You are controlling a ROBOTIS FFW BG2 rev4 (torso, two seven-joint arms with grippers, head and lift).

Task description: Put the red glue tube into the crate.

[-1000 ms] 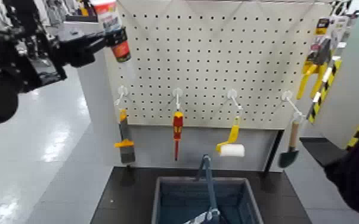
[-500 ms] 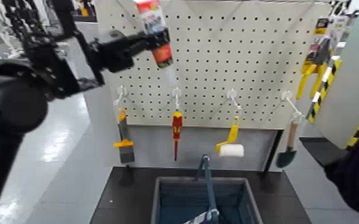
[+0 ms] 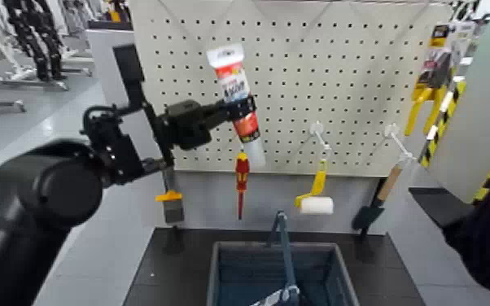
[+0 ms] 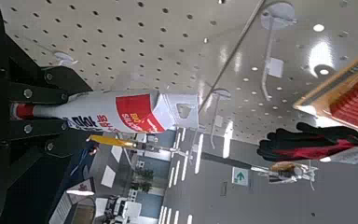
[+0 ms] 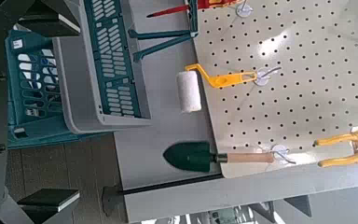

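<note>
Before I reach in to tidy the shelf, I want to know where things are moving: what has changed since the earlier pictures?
The left gripper has carried the red glue tube to the robot's right and lower, toward the crate. Its grip is unchanged. The trowel now hangs more tilted. The screwdriver and crate stayed put.

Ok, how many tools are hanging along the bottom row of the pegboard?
4: the scraper at far left, then the screwdriver, the paint roller, and the trowel at far right. None seem hidden.
</note>
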